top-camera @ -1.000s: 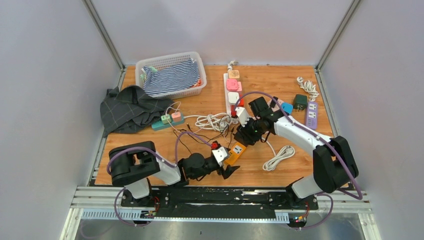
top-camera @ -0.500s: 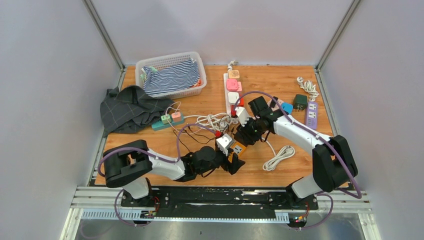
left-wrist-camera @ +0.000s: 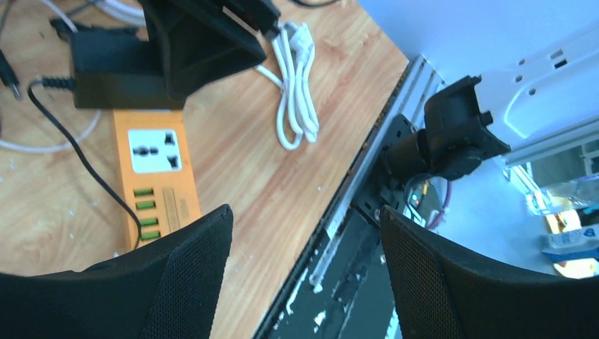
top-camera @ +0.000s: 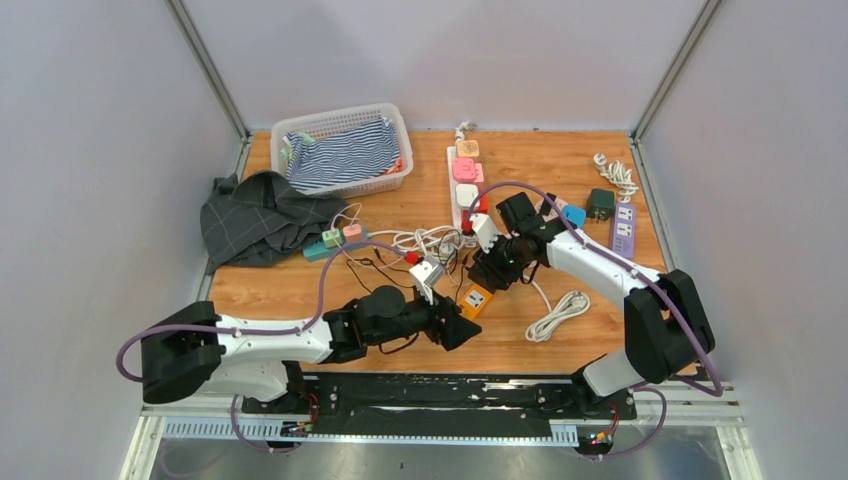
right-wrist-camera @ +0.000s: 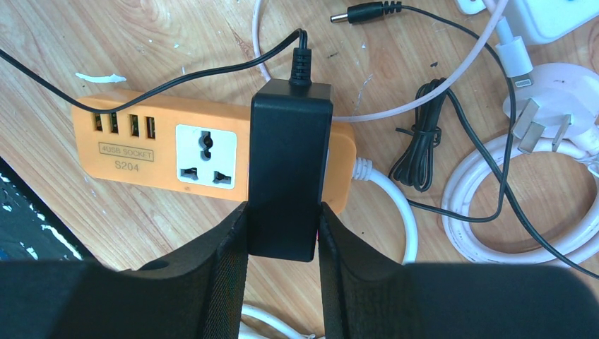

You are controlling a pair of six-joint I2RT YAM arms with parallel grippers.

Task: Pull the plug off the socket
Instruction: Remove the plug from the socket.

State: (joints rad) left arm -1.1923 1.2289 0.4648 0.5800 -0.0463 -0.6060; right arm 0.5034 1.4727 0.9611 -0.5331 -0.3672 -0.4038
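An orange socket strip (top-camera: pixel 477 298) (right-wrist-camera: pixel 155 148) (left-wrist-camera: pixel 152 176) lies on the wooden table near the front edge. A black plug (right-wrist-camera: pixel 289 155) (left-wrist-camera: pixel 116 78) sits in its far outlet, its thin black cord trailing away. My right gripper (right-wrist-camera: pixel 282 236) (top-camera: pixel 492 270) is shut on the plug, one finger on each side. In the top view the right gripper covers the plug. My left gripper (left-wrist-camera: pixel 305 226) (top-camera: pixel 455 330) hangs open just past the strip's near end, over the table top, with nothing between its fingers.
Loose white and black cables (right-wrist-camera: pixel 494 212) lie around the strip, and a coiled white cable (top-camera: pixel 558 315) lies to its right. Further back are a white power strip (top-camera: pixel 465 180), a teal strip (top-camera: pixel 335 240), a purple strip (top-camera: pixel 624 228), a basket (top-camera: pixel 345 120) of striped cloth and a grey cloth (top-camera: pixel 260 215).
The left arm has stretched out low along the front edge, its gripper staying by the orange strip's near end with the jaws slightly narrower. The right gripper has kept its hold on the plug.
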